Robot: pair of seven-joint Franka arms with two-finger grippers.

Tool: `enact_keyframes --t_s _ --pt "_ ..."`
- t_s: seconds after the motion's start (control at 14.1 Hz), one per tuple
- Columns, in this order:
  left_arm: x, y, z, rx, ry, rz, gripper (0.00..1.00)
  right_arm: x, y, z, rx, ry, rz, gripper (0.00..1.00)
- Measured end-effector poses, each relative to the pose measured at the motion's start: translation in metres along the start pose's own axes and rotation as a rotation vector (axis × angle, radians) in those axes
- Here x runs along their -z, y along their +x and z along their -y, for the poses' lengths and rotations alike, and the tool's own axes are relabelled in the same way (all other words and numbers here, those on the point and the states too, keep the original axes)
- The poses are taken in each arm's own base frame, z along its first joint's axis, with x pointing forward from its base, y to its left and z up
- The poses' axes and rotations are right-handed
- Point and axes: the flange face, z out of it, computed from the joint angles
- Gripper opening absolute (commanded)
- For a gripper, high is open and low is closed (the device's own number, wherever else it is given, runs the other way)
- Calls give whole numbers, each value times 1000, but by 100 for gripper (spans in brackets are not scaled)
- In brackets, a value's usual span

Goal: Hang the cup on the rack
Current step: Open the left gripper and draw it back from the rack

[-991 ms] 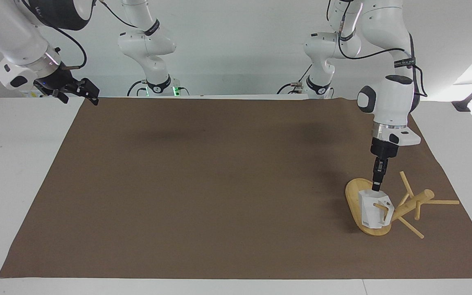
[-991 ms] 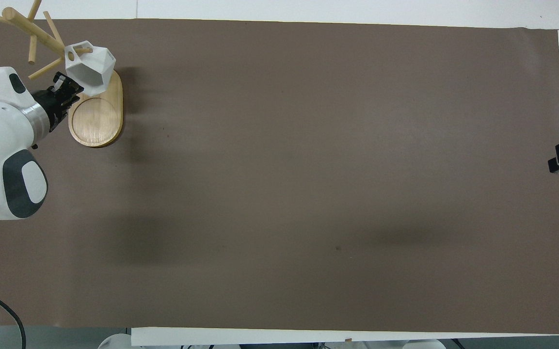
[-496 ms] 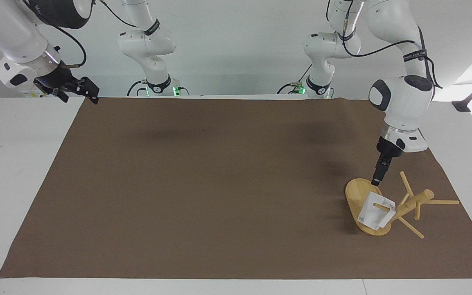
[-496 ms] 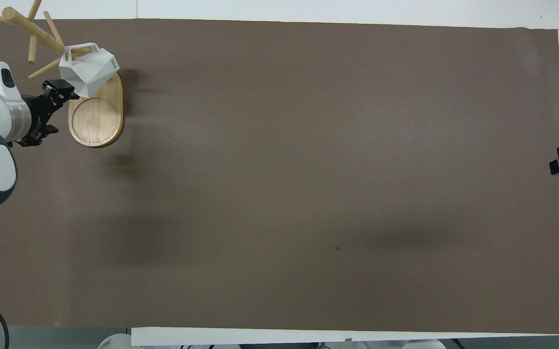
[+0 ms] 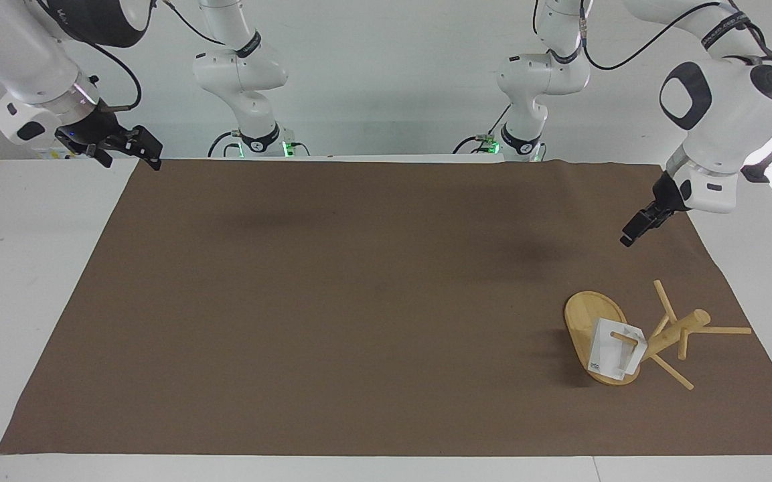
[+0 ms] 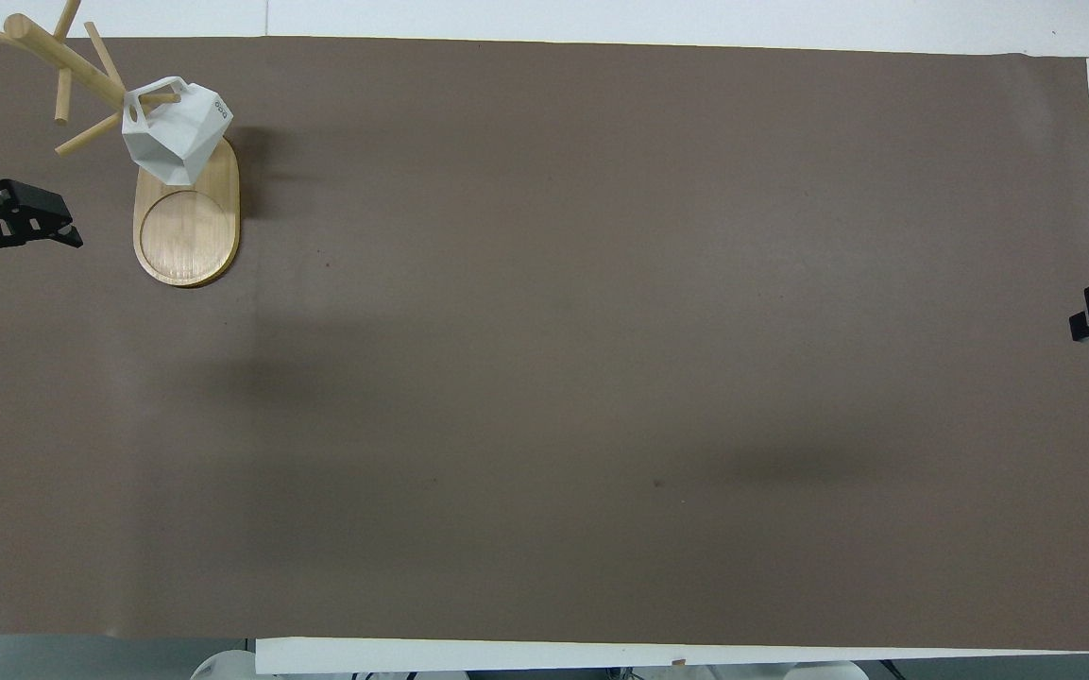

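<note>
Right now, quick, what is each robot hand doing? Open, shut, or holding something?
Left gripper: up over the mat, open, holding nothing.
Right gripper: waiting over its table end, open, holding nothing.

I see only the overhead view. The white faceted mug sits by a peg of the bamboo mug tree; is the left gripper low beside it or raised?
Observer: Raised. The left gripper hangs high over the brown mat, well clear of the white faceted mug.
Operator: Does the mug hang?
Observer: A peg of the bamboo mug tree passes through its handle, and no gripper touches it.
Operator: And the right gripper?
Observer: The right gripper waits, jaws open, over the table's edge at the right arm's end.
</note>
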Motion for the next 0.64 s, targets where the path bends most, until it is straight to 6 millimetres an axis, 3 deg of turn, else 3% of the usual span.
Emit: enact_keyframes --t_s 0.28,0.64 --pt "46 -13 -2 -324 15 67 100 0 0 0 0 0 0 100" --pt "88 -13 -6 -371 11 43 100 0 0 0 0 0 1 100"
